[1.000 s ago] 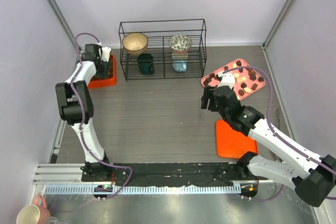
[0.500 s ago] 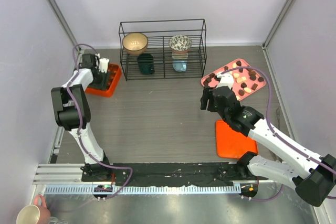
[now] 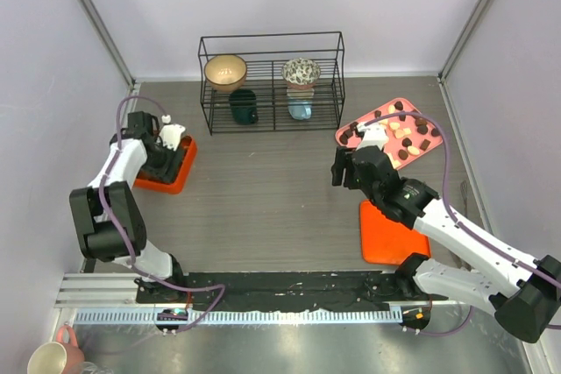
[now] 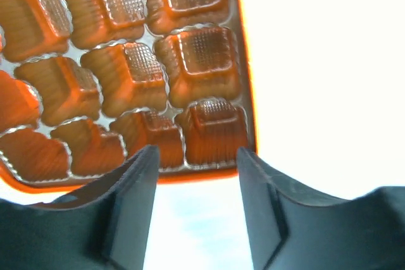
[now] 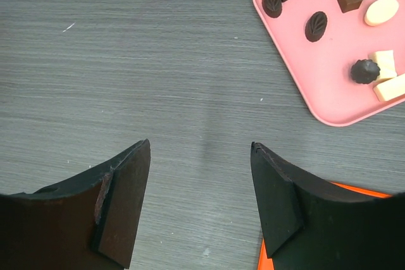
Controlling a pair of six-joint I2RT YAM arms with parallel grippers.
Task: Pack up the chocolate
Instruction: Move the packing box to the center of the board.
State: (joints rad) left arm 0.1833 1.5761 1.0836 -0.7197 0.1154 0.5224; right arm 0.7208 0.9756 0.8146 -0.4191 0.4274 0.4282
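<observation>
Left gripper (image 4: 193, 156) near left edge of table (image 3: 263, 190), fingers about half open, at corner of orange gridded box (image 3: 156, 179). Box turned at an angle, flat on surface. Right gripper (image 5: 201, 156) hangs over bare wood toward right side, fingers spread wide, holding nothing. Chocolate (image 5: 316, 26), dark, tan and cream pieces, lies scattered on pink tray (image 3: 412, 162) by far-right corner, just beyond right gripper. Flat orange lid (image 3: 390, 238) rests near right edge, under right arm.
</observation>
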